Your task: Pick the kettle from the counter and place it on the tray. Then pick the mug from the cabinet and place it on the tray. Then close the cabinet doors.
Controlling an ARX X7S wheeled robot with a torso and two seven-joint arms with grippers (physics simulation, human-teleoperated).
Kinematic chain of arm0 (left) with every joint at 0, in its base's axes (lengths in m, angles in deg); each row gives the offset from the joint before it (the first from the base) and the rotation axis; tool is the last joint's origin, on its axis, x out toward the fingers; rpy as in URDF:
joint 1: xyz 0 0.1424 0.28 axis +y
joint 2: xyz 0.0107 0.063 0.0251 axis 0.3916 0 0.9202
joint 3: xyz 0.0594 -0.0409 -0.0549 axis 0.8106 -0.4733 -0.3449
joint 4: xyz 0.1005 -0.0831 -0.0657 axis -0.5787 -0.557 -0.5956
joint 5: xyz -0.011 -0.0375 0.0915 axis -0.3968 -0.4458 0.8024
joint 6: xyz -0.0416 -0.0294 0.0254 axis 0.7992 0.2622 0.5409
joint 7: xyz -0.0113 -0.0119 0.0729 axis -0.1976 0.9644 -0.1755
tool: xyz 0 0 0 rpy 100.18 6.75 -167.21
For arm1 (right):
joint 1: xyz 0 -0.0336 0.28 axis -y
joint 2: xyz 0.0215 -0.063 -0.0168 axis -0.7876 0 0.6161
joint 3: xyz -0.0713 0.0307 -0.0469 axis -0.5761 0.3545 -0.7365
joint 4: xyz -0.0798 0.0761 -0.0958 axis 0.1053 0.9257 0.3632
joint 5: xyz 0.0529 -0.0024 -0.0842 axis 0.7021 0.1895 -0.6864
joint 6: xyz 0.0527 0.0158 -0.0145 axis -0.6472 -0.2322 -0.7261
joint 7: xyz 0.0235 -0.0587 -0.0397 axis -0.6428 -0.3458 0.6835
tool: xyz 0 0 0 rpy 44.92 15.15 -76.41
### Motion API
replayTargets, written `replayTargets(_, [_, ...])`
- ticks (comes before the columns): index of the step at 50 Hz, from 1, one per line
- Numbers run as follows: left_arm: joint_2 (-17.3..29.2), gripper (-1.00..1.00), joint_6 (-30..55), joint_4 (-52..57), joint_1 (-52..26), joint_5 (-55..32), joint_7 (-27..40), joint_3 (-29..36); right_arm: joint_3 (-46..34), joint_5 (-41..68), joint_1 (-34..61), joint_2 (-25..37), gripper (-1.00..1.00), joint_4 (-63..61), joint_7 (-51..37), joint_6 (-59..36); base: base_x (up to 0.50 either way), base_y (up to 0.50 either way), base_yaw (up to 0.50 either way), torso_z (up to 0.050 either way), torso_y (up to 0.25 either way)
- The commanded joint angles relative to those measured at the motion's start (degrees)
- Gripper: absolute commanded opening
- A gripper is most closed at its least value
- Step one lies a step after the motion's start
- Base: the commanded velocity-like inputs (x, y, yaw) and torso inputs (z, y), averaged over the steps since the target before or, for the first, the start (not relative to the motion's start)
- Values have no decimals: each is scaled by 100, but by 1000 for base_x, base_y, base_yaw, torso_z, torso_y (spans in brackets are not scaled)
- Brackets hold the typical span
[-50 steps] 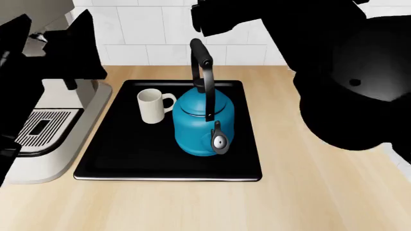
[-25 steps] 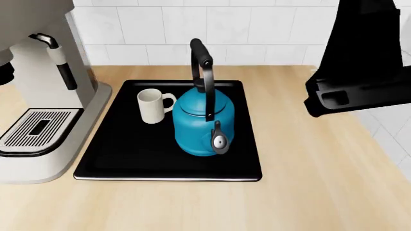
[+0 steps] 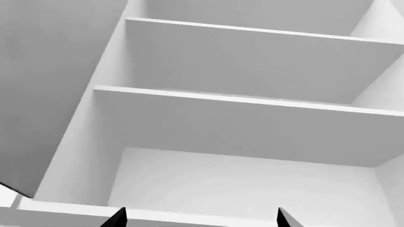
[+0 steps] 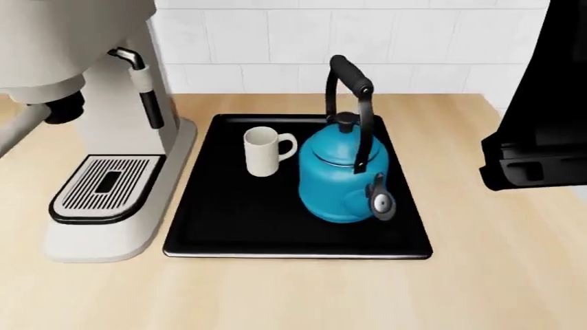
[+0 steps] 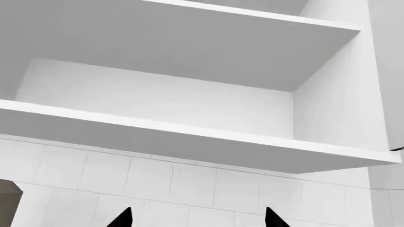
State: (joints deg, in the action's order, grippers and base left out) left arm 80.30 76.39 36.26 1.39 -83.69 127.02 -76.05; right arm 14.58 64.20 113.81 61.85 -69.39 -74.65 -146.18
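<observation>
In the head view the teal-blue kettle [image 4: 341, 184] stands upright on the black tray [image 4: 229, 220], with the cream mug [image 4: 264, 152] upright on the tray just to its left, a small gap between them. The tray lies on the blond wood counter [image 4: 293, 295]. My left gripper [image 3: 200, 220] is open and empty, facing the empty white shelves of the cabinet [image 3: 252, 127]; the cabinet door [image 3: 50, 85] beside it stands open. My right gripper [image 5: 197, 219] is open and empty, below the cabinet [image 5: 189, 137]. Only part of the right arm [image 4: 541, 137] shows in the head view.
A white coffee machine [image 4: 101, 137] with a slotted drip grate [image 4: 103, 185] stands on the counter just left of the tray. A white tiled wall [image 4: 367, 41] runs behind. A grey door panel [image 5: 388, 71] borders the cabinet in the left wrist view.
The head view has swung left, so tray, kettle and mug sit further right in the picture. The left arm has left the head view; the right arm shows further right.
</observation>
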Motion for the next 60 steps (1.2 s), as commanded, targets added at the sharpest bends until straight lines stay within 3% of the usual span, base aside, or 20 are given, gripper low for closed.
replayTargets(1, [-98, 100, 113, -1, 213, -61, -31, -304, 262, 66, -134, -20, 100, -29, -22, -149, 0, 500, 0, 0, 0])
replayTargets(44, [-281, 100, 587, -48, 367, -201, -100, -733, 329, -127, -472, -215, 100, -29, -22, -305, 0, 488, 0, 0, 0])
replayTargets(54, [611, 100, 854, -395, 1227, -1092, 170, -2658, 316, -181, -666, -69, 100, -28, -22, -36, 0, 0, 0, 0, 0])
replayTargets(60, [1023, 100, 1162, -760, 1325, -1146, 274, -3279, 194, -200, -595, 39, 100, -28, -22, 120, 0, 0, 0, 0, 0])
